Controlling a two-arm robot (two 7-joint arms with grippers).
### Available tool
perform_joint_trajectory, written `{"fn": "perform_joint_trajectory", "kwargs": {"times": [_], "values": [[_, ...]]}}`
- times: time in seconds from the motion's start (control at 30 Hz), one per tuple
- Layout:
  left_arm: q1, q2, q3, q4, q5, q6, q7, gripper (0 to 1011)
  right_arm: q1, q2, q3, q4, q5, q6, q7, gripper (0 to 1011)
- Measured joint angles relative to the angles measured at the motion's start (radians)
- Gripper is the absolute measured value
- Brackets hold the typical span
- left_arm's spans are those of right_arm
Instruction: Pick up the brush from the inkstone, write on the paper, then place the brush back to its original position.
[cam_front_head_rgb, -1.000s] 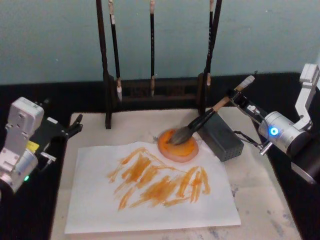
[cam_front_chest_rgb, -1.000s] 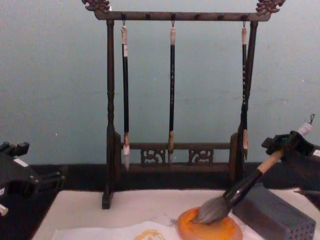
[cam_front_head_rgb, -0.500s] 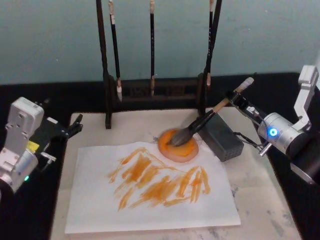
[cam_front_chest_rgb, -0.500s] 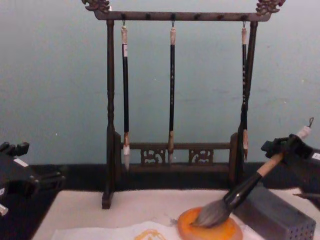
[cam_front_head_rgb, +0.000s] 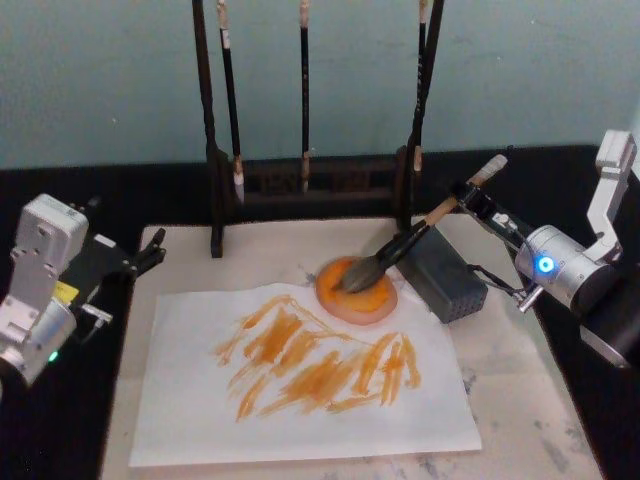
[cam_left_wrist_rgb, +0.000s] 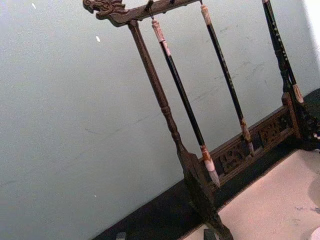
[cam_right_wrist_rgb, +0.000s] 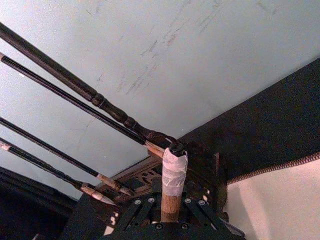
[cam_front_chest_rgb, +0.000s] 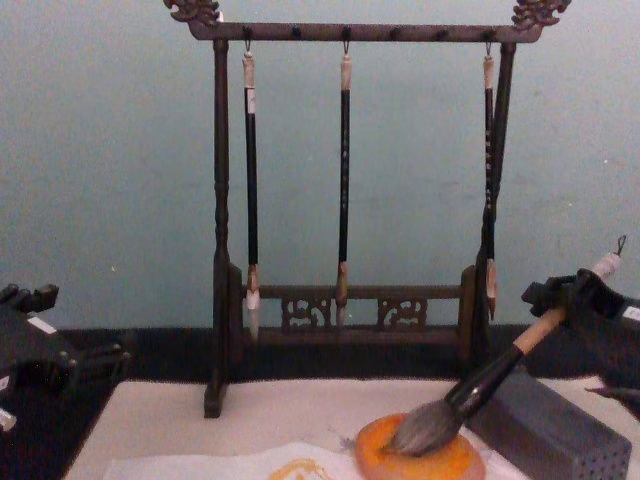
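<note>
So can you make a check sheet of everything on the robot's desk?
Surface: beige mat, lightly smudged.
Job's things: paper covered in orange strokes; brush bristles down on the inkstone.
Clutter: grey block beside the inkstone; rack with three slim brushes hanging.
Grippers: right gripper shut on the brush handle; left gripper parked by the mat's left edge.
Cables: thin black wire by the right gripper.
Surroundings: teal wall, black tabletop.

The brush (cam_front_head_rgb: 415, 232) has a wooden handle and hairy bristles; the paper (cam_front_head_rgb: 300, 420) looks matt.
</note>
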Motion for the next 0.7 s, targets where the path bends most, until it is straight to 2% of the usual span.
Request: {"fn": "perform_joint_trajectory", "kwargs": {"times": [0.17,0.3,0.33,0.43,0.47,0.53,0.57,0.67,0.7], "values": [[0.0,0.0,0.0,0.0,0.0,0.0,0.0,1001,-0.001,0.0,0.001,0.0,-0.001,0.001,0.0,238],[0.0,0.0,0.0,0.0,0.0,0.0,0.0,1001,-0.001,-0.001,0.001,0.0,-0.001,0.002,0.0,361],[0.0,0.0,0.0,0.0,0.0,0.0,0.0,1001,-0.001,-0.001,0.001,0.0,-0.001,0.002,0.001,419],[0.0,0.0,0.0,0.0,0.0,0.0,0.0,1001,-0.001,-0.001,0.002,0.0,-0.001,0.002,0.001,477],[0.0,0.0,0.0,0.0,0.0,0.0,0.0,1001,-0.001,-0.001,0.002,0.0,-0.001,0.002,0.001,539],[0.0,0.0,0.0,0.0,0.0,0.0,0.0,1001,-0.001,-0.001,0.002,0.0,-0.001,0.002,0.001,572],[0.0,0.0,0.0,0.0,0.0,0.0,0.0,1001,-0.001,-0.001,0.002,0.0,-0.001,0.003,0.001,631],[0.0,0.0,0.0,0.0,0.0,0.0,0.0,1001,-0.001,-0.001,0.002,-0.001,-0.001,0.003,0.001,700],[0.0,0.0,0.0,0.0,0.0,0.0,0.0,1001,-0.001,-0.001,0.002,-0.001,-0.001,0.003,0.001,755]]}}
